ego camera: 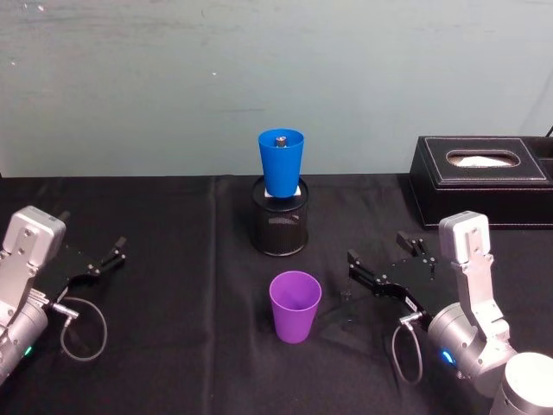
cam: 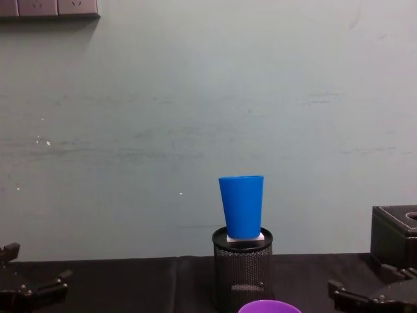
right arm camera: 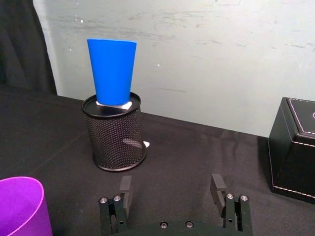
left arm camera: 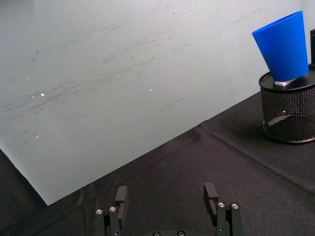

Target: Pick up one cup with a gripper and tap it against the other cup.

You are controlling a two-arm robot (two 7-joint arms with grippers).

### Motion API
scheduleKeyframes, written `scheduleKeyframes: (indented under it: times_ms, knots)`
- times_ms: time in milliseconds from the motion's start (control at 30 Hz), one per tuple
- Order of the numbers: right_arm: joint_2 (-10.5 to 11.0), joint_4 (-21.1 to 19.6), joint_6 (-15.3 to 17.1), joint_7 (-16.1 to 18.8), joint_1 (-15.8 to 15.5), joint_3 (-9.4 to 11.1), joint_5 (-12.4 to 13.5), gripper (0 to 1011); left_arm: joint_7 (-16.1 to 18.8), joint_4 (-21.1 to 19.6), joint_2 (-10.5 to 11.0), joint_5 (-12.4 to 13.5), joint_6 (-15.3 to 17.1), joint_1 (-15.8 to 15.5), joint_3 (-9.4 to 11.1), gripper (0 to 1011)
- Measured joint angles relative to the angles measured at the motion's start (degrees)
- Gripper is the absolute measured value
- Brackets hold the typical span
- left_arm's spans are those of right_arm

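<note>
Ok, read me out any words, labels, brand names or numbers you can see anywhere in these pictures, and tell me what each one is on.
There is no readable text.
Purple cup: plain, no print.
Blue cup: plain, no print.
Mesh holder: a white piece sits under the blue cup; no writing can be made out on it.
Black tissue box: stitched edges, no lettering visible.
Left end effector and right end effector: no legible marking.

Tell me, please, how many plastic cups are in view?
2. The blue cup stands upright on top of the black mesh holder near the wall; the purple cup stands on the black table in front of the holder.
</note>
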Motion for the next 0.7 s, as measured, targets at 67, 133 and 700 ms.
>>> scheduleKeyframes:
  times_ms: [67, 133, 700]
  knots:
    - [0.01, -0.03, 0.01, 0.02, -0.01, 0.0, 0.02, 1002, 0.0, 0.0, 0.0, 0.0, 0.0, 0.0, 0.0, 1000]
    - [0.02, -0.04, 0.02, 0.03, -0.02, 0.0, 0.03, 1002, 0.0, 0.0, 0.0, 0.0, 0.0, 0.0, 0.0, 1000]
    - [0.08, -0.11, 0.1, 0.11, -0.02, 0.0, 0.13, 1002, 0.0, 0.0, 0.0, 0.0, 0.0, 0.0, 0.0, 1000]
